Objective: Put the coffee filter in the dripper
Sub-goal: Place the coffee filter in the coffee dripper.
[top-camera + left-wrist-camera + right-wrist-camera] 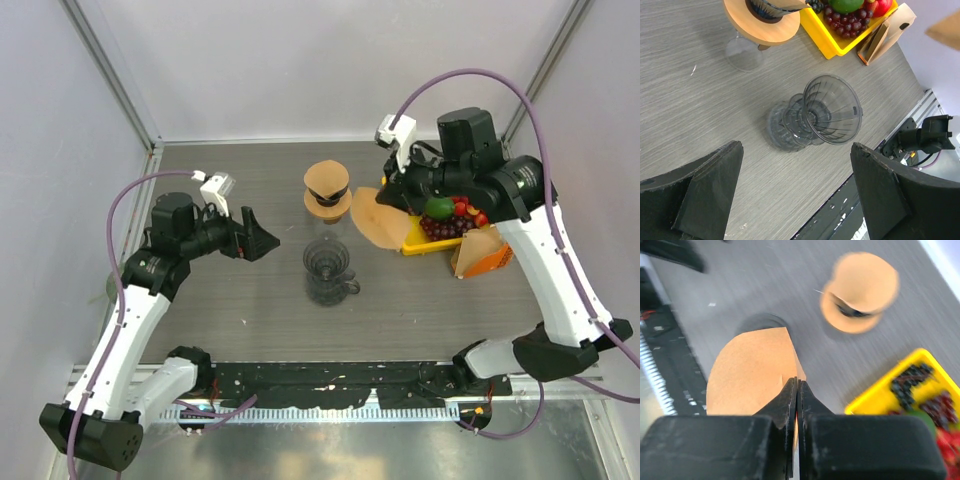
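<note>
Right gripper (797, 405) has its jaws clamped on the edge of a brown coffee filter (752, 372), which hangs just up and right of the one clear dripper (328, 268) at the middle of the top view. To seat it well, we judge we should centre the filter's tip over the dripper's mouth, lower it inside, then release, while the left gripper (262, 240), jaws apart at centre-left, could steady the glass. Farther back we count one wood-collared stand (328, 188) and one yellow tray (410, 243).
</note>
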